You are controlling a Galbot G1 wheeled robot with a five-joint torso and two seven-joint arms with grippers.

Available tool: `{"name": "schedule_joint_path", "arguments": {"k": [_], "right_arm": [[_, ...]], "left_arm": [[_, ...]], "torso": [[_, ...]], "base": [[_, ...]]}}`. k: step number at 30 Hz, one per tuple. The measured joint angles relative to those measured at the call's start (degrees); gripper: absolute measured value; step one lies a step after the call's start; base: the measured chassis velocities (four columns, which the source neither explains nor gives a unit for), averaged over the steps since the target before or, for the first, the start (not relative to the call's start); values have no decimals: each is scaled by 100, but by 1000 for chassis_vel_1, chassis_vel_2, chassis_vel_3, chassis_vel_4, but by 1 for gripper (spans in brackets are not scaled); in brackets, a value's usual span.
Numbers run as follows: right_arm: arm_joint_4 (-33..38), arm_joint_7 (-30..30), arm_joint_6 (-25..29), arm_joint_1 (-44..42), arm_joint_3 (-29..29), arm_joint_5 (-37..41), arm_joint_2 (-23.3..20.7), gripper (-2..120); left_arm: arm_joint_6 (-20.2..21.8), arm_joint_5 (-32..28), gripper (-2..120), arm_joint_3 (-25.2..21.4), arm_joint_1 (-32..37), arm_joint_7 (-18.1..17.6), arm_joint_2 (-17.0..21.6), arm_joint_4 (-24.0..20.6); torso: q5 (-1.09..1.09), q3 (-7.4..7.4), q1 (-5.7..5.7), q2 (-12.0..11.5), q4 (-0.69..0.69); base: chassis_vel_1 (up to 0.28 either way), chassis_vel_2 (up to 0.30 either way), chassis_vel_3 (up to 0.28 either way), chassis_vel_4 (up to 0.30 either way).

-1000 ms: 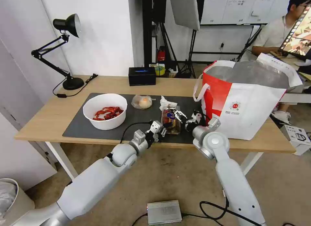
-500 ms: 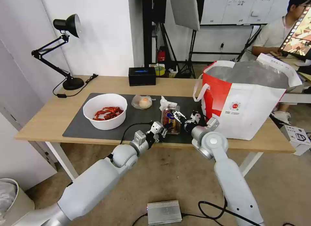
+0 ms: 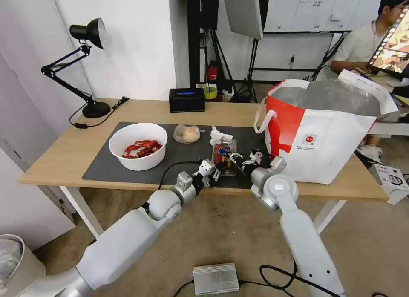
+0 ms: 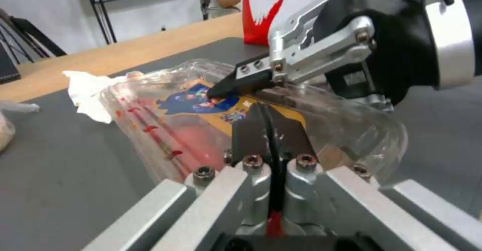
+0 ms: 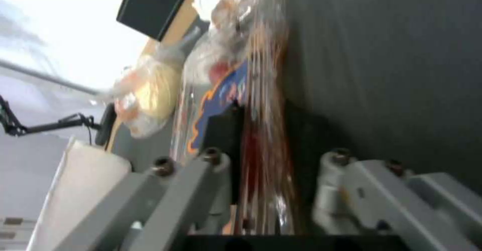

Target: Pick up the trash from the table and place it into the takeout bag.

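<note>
Fingers (image 4: 241, 83) of our right gripper (image 3: 234, 157) straddle the clear two-compartment plastic tray of red scraps (image 3: 223, 157); our left gripper (image 3: 214, 172), clenched, touches it.

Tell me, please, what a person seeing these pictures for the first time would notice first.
Both robot hands meet at the clear plastic tray on the dark mat, near the table's front edge: the left hand at its near end, the right hand with one finger inside it. Next comes the big white and red takeout bag, standing open to the right, and the white bowl of red shells on the left.
</note>
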Motion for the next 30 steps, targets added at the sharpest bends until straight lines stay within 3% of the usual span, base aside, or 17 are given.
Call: {"name": "schedule_joint_path", "arguments": {"k": [3, 8, 18, 19, 27, 30], "right_arm": [[0, -9, 15, 9, -1, -3, 6, 3], [-5, -13, 25, 13, -3, -23, 22, 0], [12, -49, 210, -30, -71, -182, 78, 0], [12, -49, 210, -30, -71, -182, 78, 0], [141, -98, 271, -40, -131, -248, 86, 0], [303, -105, 275, -65, -190, -287, 66, 0]], "left_arm": [[-5, -2, 0, -7, 0, -15, -2, -18], [-84, -56, 2, -70, -3, -31, -1, -48], [-231, -253, 44, -421, 90, -176, 191, -337], [-231, -253, 44, -421, 90, -176, 191, -337], [-227, -49, 71, -1062, 749, -320, 449, -660], [-210, -26, 86, -1563, 1238, -335, 570, -947]], "torso": [[0, 0, 0, 0, 0], [0, 0, 0, 0, 0], [0, 0, 0, 0, -1], [0, 0, 0, 0, -1], [-1, 0, 0, 0, 1], [0, 0, 0, 0, 2]], "base": [[0, 0, 0, 0], [0, 0, 0, 0], [0, 0, 0, 0], [0, 0, 0, 0], [0, 0, 0, 0], [0, 0, 0, 0]]}}
